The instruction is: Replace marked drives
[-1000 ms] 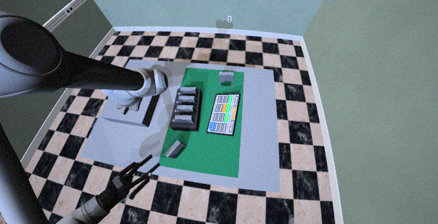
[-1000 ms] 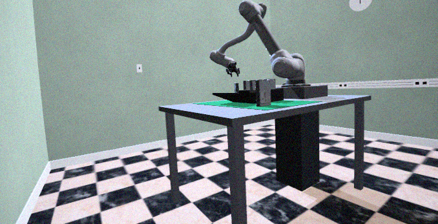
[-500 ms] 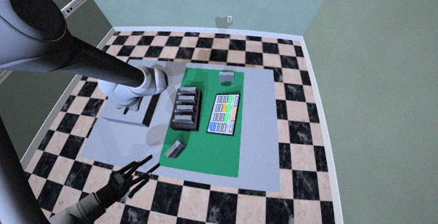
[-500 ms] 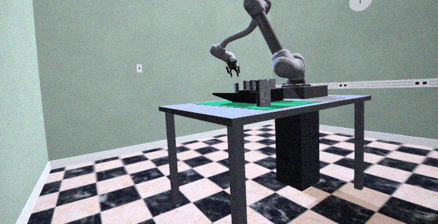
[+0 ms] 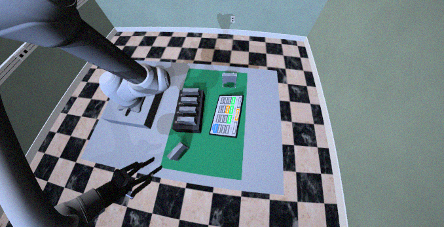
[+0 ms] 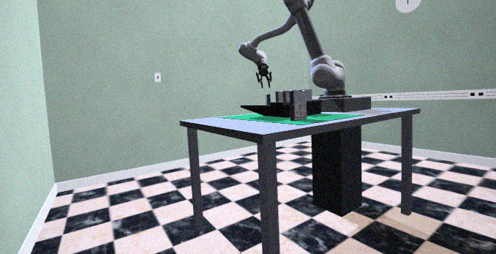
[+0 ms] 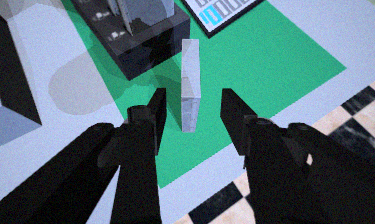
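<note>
Hovering near spare drive (image 5: 177, 151) (image 7: 190, 75), gripper (image 5: 158, 162) (image 6: 265, 87) (image 7: 193, 102) empty, fingers apart; screen (image 5: 226, 116) (image 7: 221, 15) text too small to read.

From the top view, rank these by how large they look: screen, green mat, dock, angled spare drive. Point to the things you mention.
1. Green mat (image 5: 203, 154) (image 6: 340, 116) (image 7: 269, 65)
2. Dock (image 5: 201, 108) (image 6: 314, 107) (image 7: 156, 55) and screen (image 5: 226, 116) (image 6: 257, 109) (image 7: 221, 15): too alike to rank
3. Angled spare drive (image 5: 177, 151) (image 6: 268, 99) (image 7: 190, 70)

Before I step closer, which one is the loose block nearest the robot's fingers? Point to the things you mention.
On the green mat (image 5: 209, 160) (image 7: 289, 75), find the black dock (image 5: 200, 125) (image 7: 154, 60) holding four upright blocks. The loose grey block (image 5: 177, 151) (image 7: 190, 75) stands outside it, turned at an angle to those four.
</note>
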Controlling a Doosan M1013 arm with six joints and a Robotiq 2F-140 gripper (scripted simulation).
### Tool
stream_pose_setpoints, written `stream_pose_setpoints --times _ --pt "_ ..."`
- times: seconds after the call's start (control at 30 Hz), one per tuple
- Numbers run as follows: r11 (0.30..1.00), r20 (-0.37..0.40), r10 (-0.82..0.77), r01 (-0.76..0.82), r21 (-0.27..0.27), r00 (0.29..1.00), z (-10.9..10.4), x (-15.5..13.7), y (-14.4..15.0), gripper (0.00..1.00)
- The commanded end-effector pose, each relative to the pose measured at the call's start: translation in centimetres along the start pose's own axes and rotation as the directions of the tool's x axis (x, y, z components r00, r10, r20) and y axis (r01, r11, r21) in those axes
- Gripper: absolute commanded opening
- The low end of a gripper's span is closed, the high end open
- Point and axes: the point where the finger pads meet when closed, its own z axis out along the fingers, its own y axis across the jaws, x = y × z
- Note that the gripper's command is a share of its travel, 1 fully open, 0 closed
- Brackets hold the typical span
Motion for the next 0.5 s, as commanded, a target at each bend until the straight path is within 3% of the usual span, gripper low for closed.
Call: stream_pose_setpoints --times 0.0,0.23,0.47 --pt "1.000 0.001 -0.001 0.001 -0.001 1.000 -0.05 0.04 0.03 0.40" --pt "1.000 0.045 0.001 -0.001 0.002 0.999 0.04 0.03 -0.01 0.40" --pt "1.000 0.208 0.000 0.000 0.000 0.978 -0.02 0.03 0.01 0.40"
